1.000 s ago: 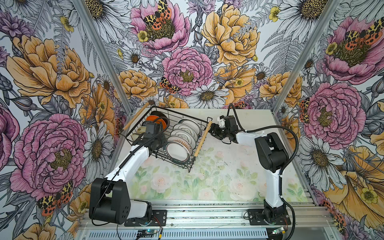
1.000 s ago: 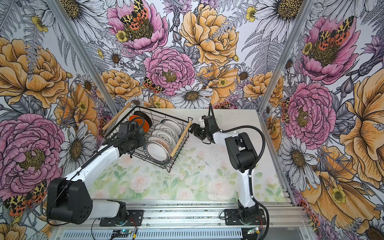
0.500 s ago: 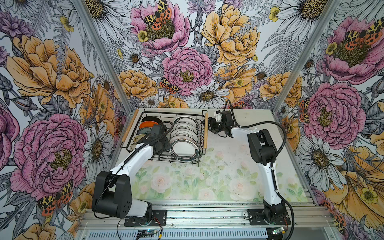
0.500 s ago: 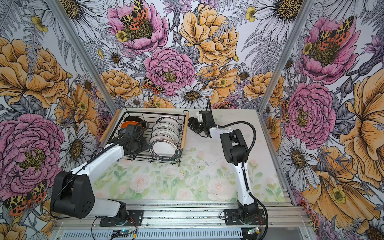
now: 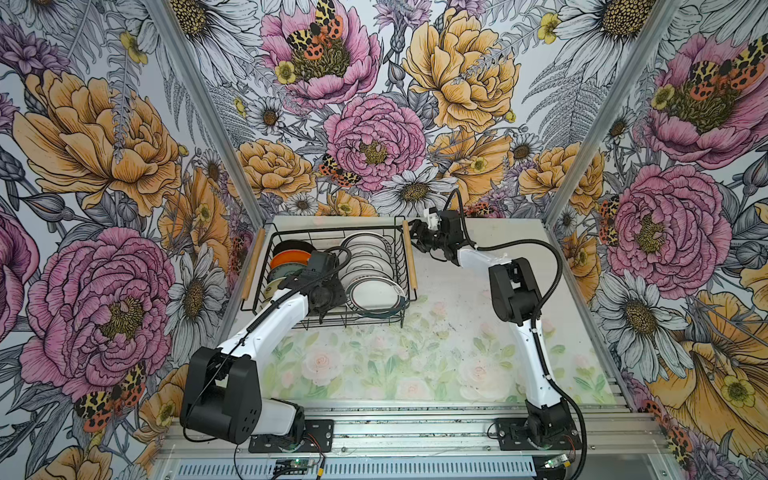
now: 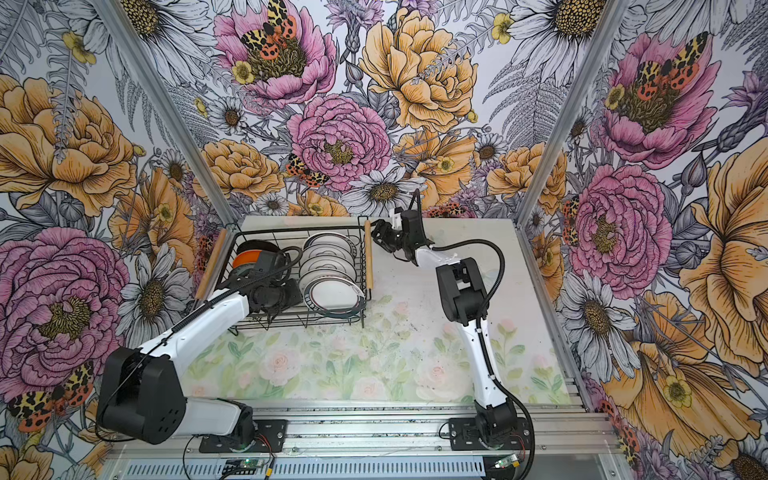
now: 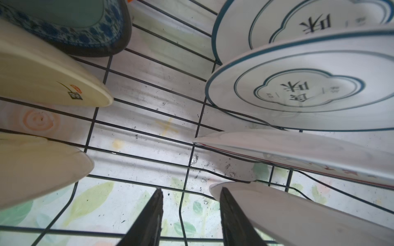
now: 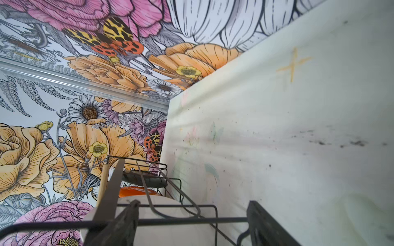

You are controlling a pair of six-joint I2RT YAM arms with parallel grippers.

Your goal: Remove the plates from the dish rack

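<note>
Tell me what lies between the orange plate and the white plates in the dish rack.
The left hand, down in that gap, in both top views; the left wrist view shows only rack wires there.

Floral wallpaper point(image 5: 374, 145), pale flowered tabletop point(image 5: 374, 365)

There was one dish rack point(image 5: 357, 322), carrying two wooden handles point(image 5: 253, 264). Inside it stood plates point(image 5: 376, 296) in two rows: about five white ones along its right side, at least four others along its left.
</note>
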